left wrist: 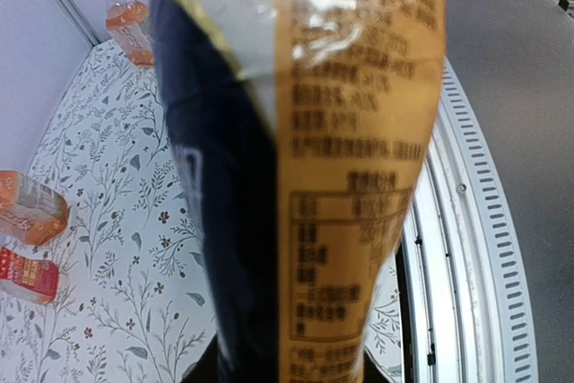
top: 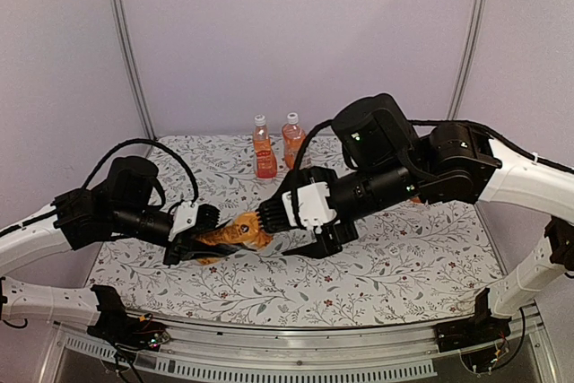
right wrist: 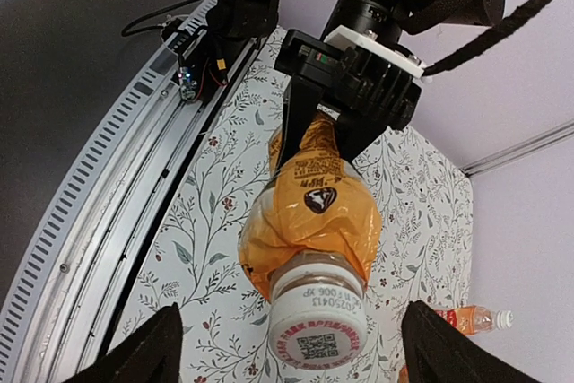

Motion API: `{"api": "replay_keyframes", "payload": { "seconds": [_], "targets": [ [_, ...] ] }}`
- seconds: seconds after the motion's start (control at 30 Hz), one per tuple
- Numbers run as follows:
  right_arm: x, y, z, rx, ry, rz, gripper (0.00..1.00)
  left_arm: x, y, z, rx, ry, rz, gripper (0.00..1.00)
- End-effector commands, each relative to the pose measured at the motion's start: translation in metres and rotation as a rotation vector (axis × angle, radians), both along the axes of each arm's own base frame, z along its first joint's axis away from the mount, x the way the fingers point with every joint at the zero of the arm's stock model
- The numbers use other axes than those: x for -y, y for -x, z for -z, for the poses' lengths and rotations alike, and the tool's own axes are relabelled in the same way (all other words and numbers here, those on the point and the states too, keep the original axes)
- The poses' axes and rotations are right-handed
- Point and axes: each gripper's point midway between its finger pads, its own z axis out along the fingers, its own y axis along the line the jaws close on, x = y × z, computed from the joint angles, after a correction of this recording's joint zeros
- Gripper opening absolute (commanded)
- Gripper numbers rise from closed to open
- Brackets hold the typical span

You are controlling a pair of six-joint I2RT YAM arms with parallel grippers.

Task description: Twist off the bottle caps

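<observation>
The right gripper's (right wrist: 289, 311) fingers (right wrist: 143, 352) are standing wide apart, flanking the cap (right wrist: 318, 327) without touching it. The white cap is sitting screwed on the neck of an orange bottle (right wrist: 314, 213), which is tilted, cap end up, over the flowered surface (top: 404, 257) between the two arms. The left gripper (top: 202, 238) is clamping the bottle's other end. At the far edge, two more bottles (top: 264, 148) are standing upright, side by side, their white caps (top: 259, 119) on.
</observation>
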Motion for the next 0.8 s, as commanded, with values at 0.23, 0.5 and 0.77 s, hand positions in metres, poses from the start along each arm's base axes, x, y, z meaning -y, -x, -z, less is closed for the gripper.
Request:
{"api": "replay_keyframes", "payload": {
  "seconds": [0.23, 0.5, 0.77],
  "targets": [
    [-0.008, -0.034, -0.047, -0.377, -0.201, 0.349, 0.99, -0.002, -0.02, -0.002, 0.051, 0.025, -0.099, 0.15],
    [-0.014, -0.033, -0.062, -0.935, -0.236, 0.516, 0.99, -0.005, -0.049, -0.006, 0.149, 0.041, -0.231, 0.15],
    [0.001, -0.061, -0.019, -0.987, -0.159, 0.852, 0.9, -0.007, -0.062, -0.009, 0.208, 0.045, -0.286, 0.15]
  ]
}}
